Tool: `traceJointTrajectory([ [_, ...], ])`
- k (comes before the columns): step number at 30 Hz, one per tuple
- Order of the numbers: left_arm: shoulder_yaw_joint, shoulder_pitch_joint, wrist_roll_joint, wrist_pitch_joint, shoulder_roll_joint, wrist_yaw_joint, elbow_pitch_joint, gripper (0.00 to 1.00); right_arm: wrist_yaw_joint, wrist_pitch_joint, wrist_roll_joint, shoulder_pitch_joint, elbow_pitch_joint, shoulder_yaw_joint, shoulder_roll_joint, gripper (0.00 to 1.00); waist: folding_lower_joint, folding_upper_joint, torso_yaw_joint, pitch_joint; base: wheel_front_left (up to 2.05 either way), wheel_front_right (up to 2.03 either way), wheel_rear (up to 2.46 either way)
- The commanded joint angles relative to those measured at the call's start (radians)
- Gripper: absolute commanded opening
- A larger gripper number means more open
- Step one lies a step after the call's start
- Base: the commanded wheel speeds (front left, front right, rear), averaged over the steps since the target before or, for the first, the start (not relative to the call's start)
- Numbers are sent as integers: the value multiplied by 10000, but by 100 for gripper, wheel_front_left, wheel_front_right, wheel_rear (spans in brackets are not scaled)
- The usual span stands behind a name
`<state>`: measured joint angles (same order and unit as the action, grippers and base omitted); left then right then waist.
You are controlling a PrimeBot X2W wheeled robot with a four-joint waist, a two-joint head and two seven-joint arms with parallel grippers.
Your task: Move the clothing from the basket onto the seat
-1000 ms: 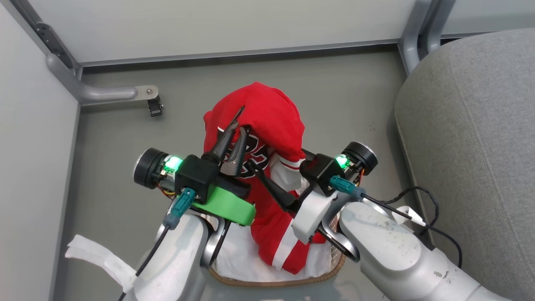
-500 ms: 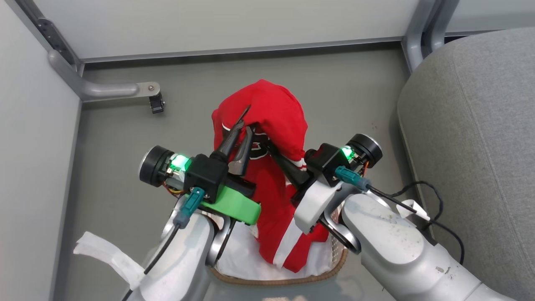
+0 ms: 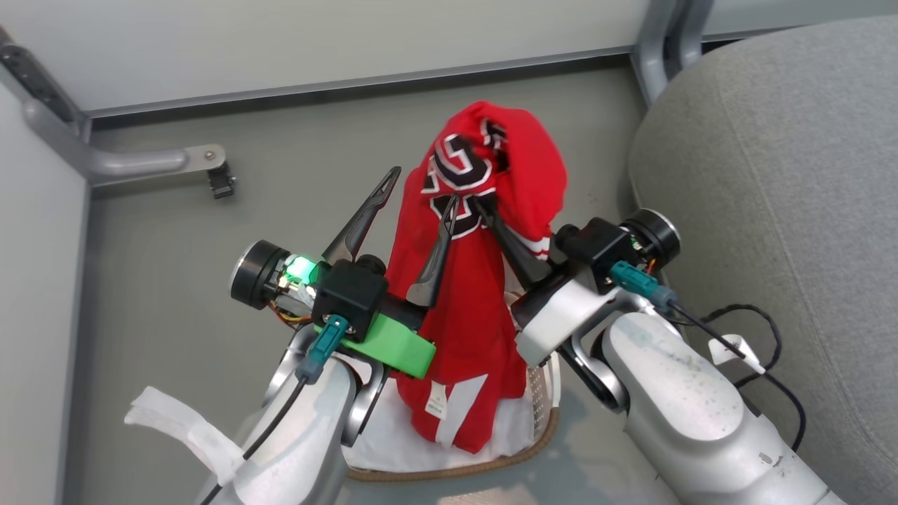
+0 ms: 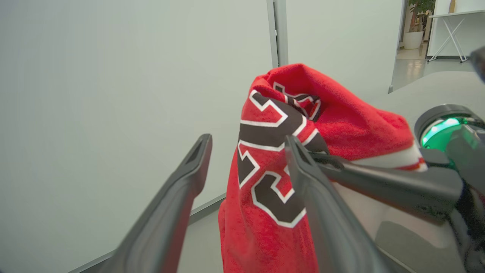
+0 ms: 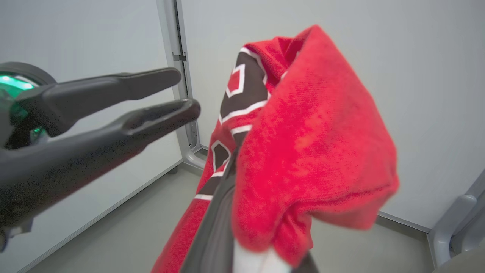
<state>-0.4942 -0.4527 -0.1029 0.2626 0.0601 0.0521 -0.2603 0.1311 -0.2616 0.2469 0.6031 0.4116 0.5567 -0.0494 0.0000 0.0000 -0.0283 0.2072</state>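
Clothing pinched tight in right tool, hanging over basket, left tool spread wide alongside

The left pincer rises from the bottom edge with its fingers spread wide, the right-hand one crossing in front of the red jersey, whose black-and-white number sits mid-frame. From the right edge the right pincer is clamped on the cloth, a green light glowing behind it
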Motion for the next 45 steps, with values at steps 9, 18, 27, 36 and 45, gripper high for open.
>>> traceJointTrajectory([
  [9, 7, -169, 236, 21, 246, 105, -71, 100, -7, -50, -142, -504, -772, -872, -38, 0, 0, 0, -1602, 256, 0, 0, 0],
  [18, -51, -248, 264, 21, 393, 188, -180, 100, -7, -50, 51, -879, -1224, -1174, -36, 0, 0, 0, -3047, 384, 0, 0, 0],
  [27, -113, -346, 335, 20, 496, 239, -276, 100, -7, -50, 134, -1198, -1571, -1509, -33, 0, 0, 0, -4000, 496, 0, 0, 0],
  [36, -224, -440, 403, 20, 578, 269, -352, 100, -7, -50, 136, -1461, -1845, -1774, -35, 0, 0, 0, -4378, 626, 0, 0, 0],
  [45, -451, -680, 648, 21, 702, 253, -345, 100, -7, -50, -226, -1114, -1954, -2406, -34, 0, 0, 0, -4353, 1023, 0, 0, 0],
])
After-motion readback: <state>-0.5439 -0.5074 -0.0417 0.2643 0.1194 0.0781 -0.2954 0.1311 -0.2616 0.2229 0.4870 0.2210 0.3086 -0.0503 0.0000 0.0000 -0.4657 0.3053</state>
